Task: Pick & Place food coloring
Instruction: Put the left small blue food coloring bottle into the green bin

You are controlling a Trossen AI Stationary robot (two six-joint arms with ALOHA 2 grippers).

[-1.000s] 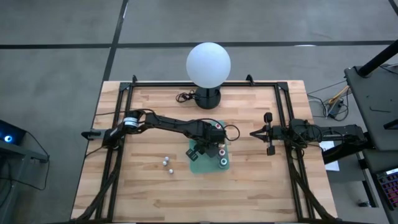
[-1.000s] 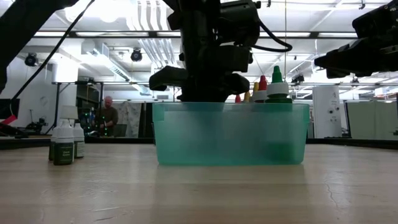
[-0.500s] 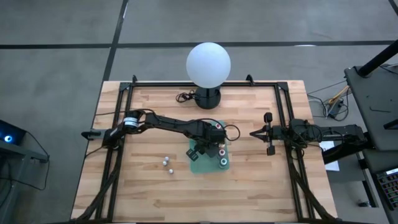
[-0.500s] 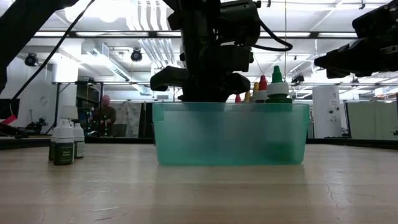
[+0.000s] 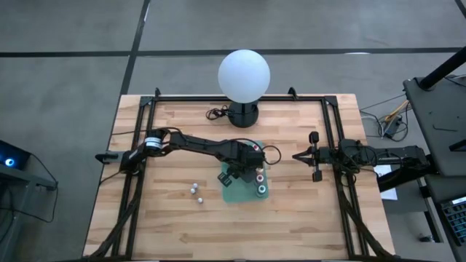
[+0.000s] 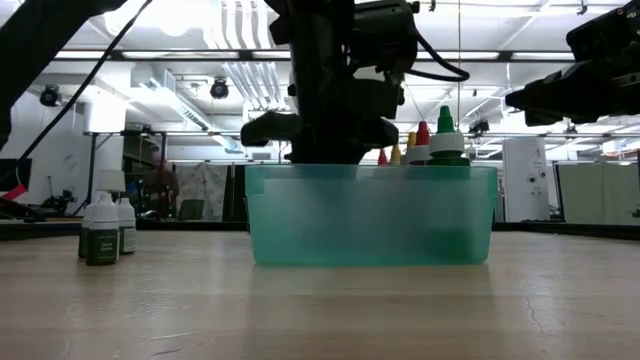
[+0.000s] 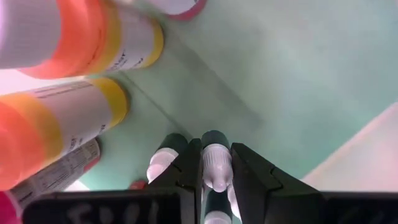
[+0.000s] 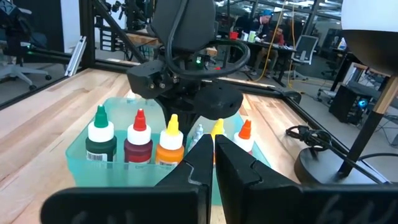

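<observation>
a: where's the food coloring?

b: most of it stands in the green bin (image 6: 370,215) near the middle of the table (image 5: 175,225). from the right wrist view you can pick out a green-topped bottle (image 8: 101,140), a red one (image 8: 138,142), a yellow one (image 8: 170,144) and an orange one (image 8: 245,135), all upright. three more small bottles (image 6: 107,229) stand on the bare wood, well apart from the bin on the left arm's side.

a: what crowds the spot?

b: the left arm itself. it reaches in from above and covers much of the bin. behind that sits the white globe lamp (image 5: 244,73) at the far edge of the table.

a: and the jaws?

b: the left gripper (image 7: 215,180) is down inside the bin, its fingers (image 7: 185,171) pinched on a small white-tipped bottle (image 7: 215,163), with another small bottle (image 7: 163,160) just beside it. the right gripper (image 8: 214,155) waits over the right side of the table, fingers pressed together, nothing in them.

a: anything you can't make out?

b: the large bottles close to the left wrist camera are cut off, so their tops don't show. the bin's frosted wall hides the lower parts of the bottles in the low view.
</observation>
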